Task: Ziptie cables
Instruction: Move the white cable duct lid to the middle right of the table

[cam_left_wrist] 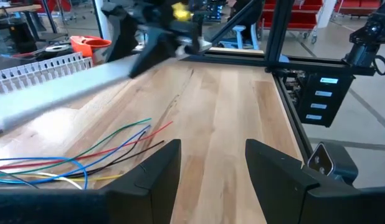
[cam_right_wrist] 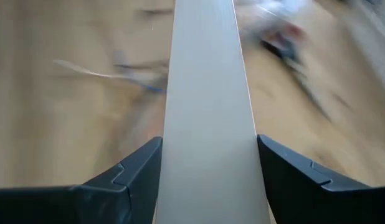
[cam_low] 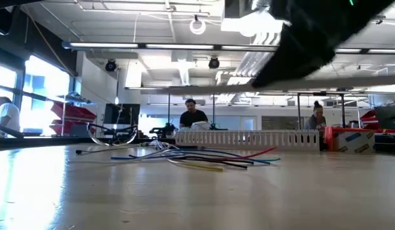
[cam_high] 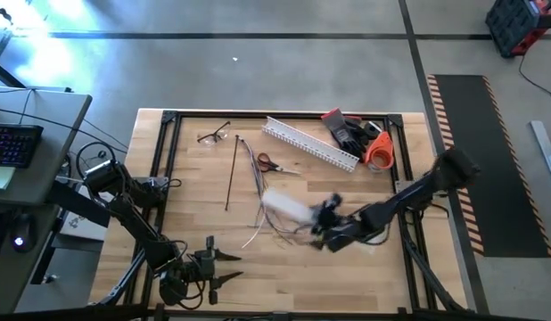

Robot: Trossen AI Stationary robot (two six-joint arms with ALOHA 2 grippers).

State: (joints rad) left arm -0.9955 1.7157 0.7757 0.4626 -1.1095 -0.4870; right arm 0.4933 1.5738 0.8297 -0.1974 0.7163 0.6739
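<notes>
Wooden table top (cam_high: 195, 192), framed in black rail, with an open workshop seen beyond it in the low view, where people sit at benches. On the boards near the middle lie the cables (cam_high: 262, 183), a loose spread of thin coloured wires, fanned out and unbundled; in the left wrist view they are seen lying flat on the wood. They are judged light, limp and prone to splay, so a grasp around the gathered middle of the bundle is expected to serve better than a pinch at one end. Just beside them, toward the left arm, the ziptie (cam_high: 231, 174) lies straight, a thin black strip; it is judged stiff but slippery and flat to the table, best taken near one end. Scissors (cam_high: 268, 162) and a slotted white duct (cam_high: 309, 144) lie further back. The right gripper (cam_right_wrist: 208, 168) is clamped on a flat white cover strip (cam_right_wrist: 205, 93), carried above the cables. The left gripper (cam_left_wrist: 211, 165) hovers at the near edge, fingers apart, holding nothing.
</notes>
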